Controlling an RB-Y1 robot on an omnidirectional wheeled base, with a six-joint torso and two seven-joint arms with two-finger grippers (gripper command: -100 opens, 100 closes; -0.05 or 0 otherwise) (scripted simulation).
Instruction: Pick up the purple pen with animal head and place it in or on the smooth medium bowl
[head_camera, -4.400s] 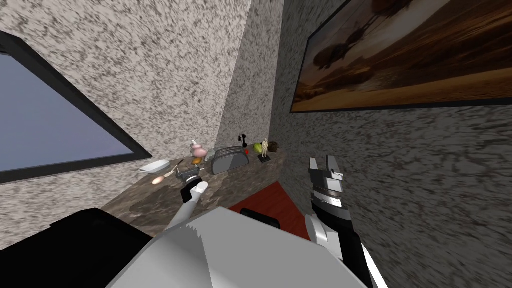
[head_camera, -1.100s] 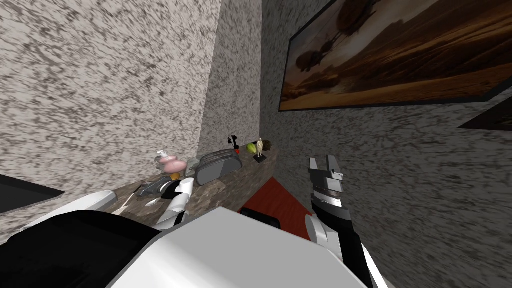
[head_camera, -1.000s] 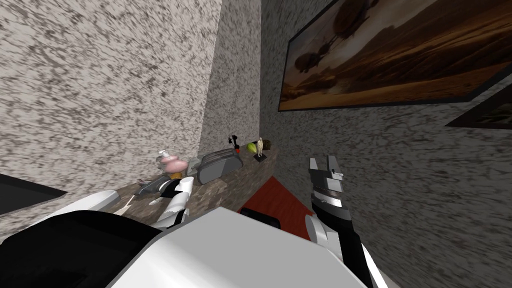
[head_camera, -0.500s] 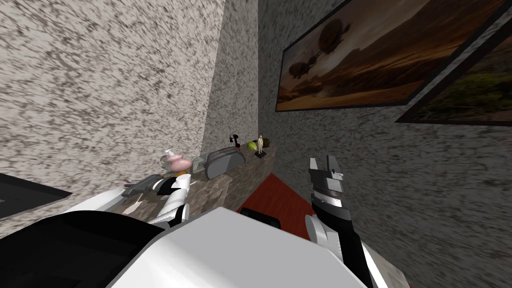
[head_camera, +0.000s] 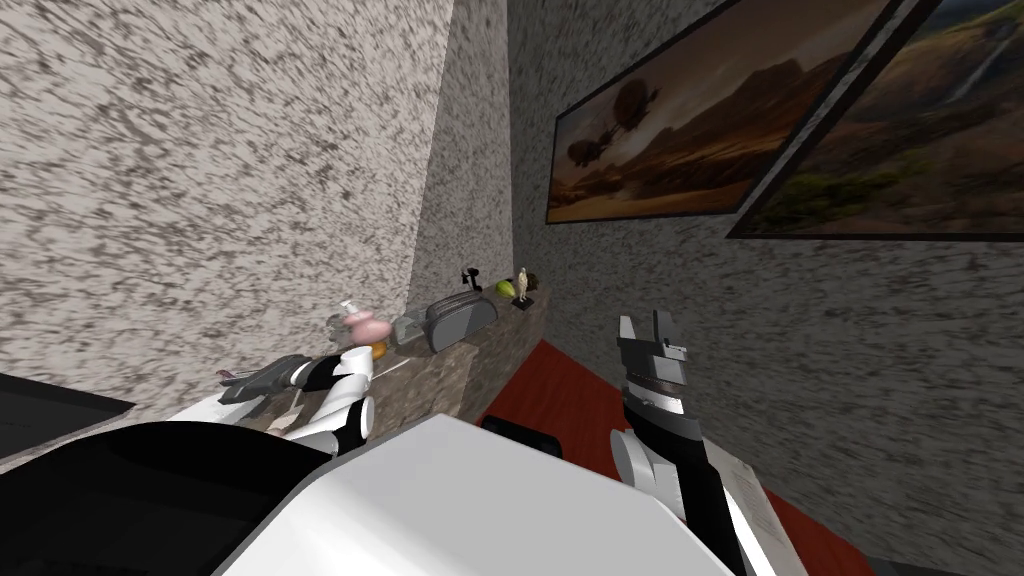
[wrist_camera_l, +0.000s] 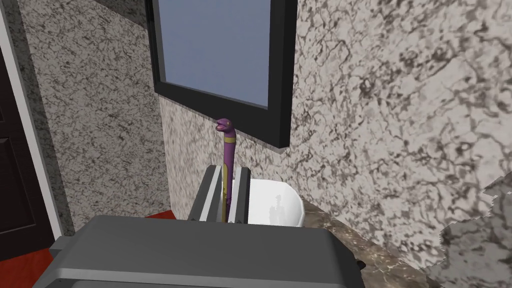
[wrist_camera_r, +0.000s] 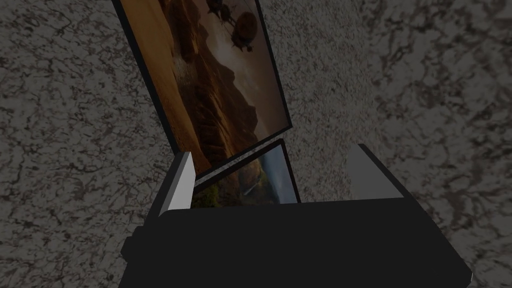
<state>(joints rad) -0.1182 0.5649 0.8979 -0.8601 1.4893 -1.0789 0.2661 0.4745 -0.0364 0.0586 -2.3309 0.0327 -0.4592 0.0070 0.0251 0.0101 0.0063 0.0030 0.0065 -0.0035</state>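
- left gripper (wrist_camera_l: 228, 172): jaws narrow, clamped on the shaft of the purple pen (wrist_camera_l: 228, 152), one finger pressing each side.
- the pen sticks straight out past the fingertips, its small animal head at the far end and a yellow band just below the head; it is held up off the surface.
- the white bowl (wrist_camera_l: 278, 210) sits on the mottled brown stone surface (wrist_camera_l: 350, 242) just beyond the fingers, against the speckled wall and below a black-framed window (wrist_camera_l: 220, 50).
- the pen looks apart from the bowl, but from this angle i can't tell whether it hangs over the rim or short of it.
- in the head view my left arm reaches low over the near end of the surface; farther along stand a pink bottle (head_camera: 362, 325), a grey toaster (head_camera: 460, 320), a green fruit (head_camera: 506, 288) and a pale figurine (head_camera: 522, 284).
- right gripper (head_camera: 646, 322): jaws wide with nothing between them, raised off to my right near the wall, above the red floor (head_camera: 560, 400).
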